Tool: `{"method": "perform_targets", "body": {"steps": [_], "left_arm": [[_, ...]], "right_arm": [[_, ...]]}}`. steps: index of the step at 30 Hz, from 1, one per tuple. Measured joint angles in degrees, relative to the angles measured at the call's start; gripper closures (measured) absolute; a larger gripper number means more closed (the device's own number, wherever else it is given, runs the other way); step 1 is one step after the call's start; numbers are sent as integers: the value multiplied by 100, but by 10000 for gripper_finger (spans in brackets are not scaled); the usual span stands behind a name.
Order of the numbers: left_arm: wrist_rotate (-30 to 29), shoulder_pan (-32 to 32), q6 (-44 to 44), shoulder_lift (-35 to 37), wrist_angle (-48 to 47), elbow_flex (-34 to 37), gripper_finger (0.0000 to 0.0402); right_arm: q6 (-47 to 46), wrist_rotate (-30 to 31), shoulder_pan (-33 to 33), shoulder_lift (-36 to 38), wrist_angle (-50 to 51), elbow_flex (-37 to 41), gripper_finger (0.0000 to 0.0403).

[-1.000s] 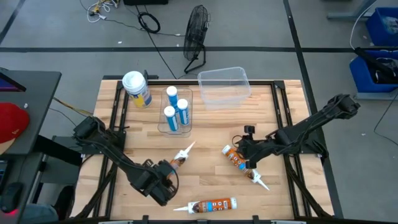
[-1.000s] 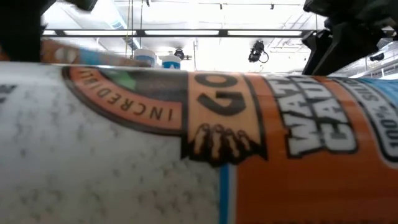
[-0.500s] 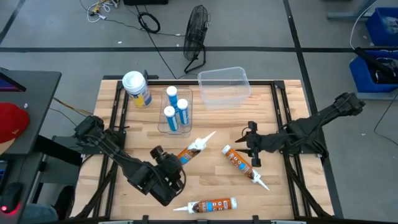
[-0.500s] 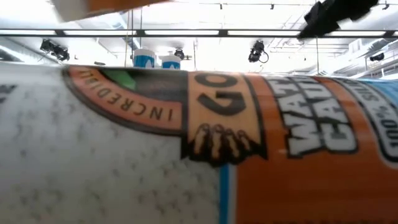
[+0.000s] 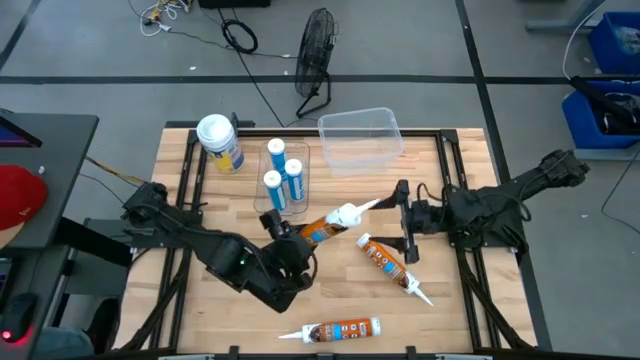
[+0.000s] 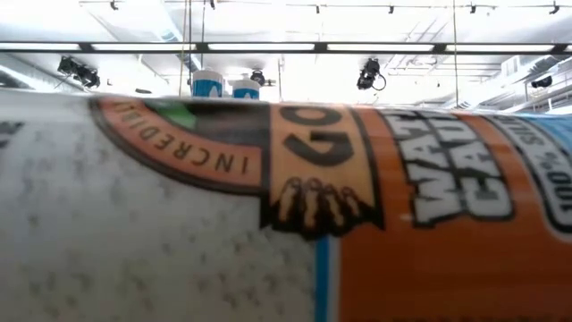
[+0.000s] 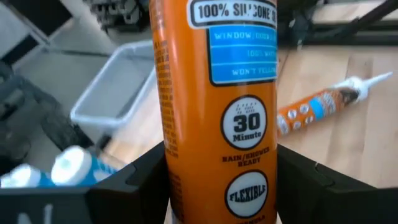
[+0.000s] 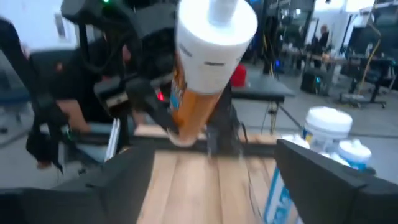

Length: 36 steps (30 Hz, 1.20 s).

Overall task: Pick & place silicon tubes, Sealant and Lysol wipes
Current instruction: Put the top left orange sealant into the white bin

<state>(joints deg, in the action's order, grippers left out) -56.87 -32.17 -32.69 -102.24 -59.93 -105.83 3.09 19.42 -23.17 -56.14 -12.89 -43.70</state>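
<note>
My left gripper (image 5: 285, 238) is shut on an orange-and-white silicone tube (image 5: 325, 225), held above the table's middle with its white nozzle toward the right arm. My right gripper (image 5: 403, 220) is open and empty, level with that nozzle and facing it (image 8: 214, 37). A second tube (image 5: 385, 262) lies on its side on the table below the right gripper. A third tube (image 5: 335, 330) lies by the near edge and fills the low view (image 6: 286, 206). The Lysol wipes canister (image 5: 220, 142) stands upright at the far left. My left gripper pinches the tube's orange body (image 7: 217, 143) between its two fingers (image 7: 134, 180), toward the end away from the nozzle. The fingers lie across the tube. The tube is lifted clear of the table, slanted, with its nozzle (image 5: 370, 205) toward the table's right and far side.
A clear tray (image 5: 280, 178) holding three blue-and-white cylinders stands left of the far middle. A clear plastic bin (image 5: 360, 137) stands at the far edge. Bare wood lies between the tubes and along the table's left side.
My left gripper has lifted its tube off the table and carried it toward the far right, the nozzle swinging toward the right arm. My right gripper has risen from the tube on the table, moved toward the far edge and turned to face the held tube.
</note>
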Motion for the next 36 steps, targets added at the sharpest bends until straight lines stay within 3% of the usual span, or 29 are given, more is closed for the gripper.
{"method": "perform_targets", "body": {"steps": [4,8,15,24,31,36], "left_arm": [[-26,82,777,0,615,-39,174],[-15,207,1255,0,997,-36,174],[1,482,1832,0,1518,-36,174],[572,844,2438,0,2166,-34,174],[735,953,2463,0,2218,-34,173],[764,1004,2522,0,2262,-34,173]], "right_arm": [[57,-146,135,0,-528,0,18],[64,-778,238,-90,-1320,0,4],[-206,-1338,421,-390,-2218,0,9],[-262,-1621,640,-761,-3384,0,10],[-260,-1645,702,-774,-3484,0,13],[-262,-1667,753,-778,-3545,-20,41]]}}
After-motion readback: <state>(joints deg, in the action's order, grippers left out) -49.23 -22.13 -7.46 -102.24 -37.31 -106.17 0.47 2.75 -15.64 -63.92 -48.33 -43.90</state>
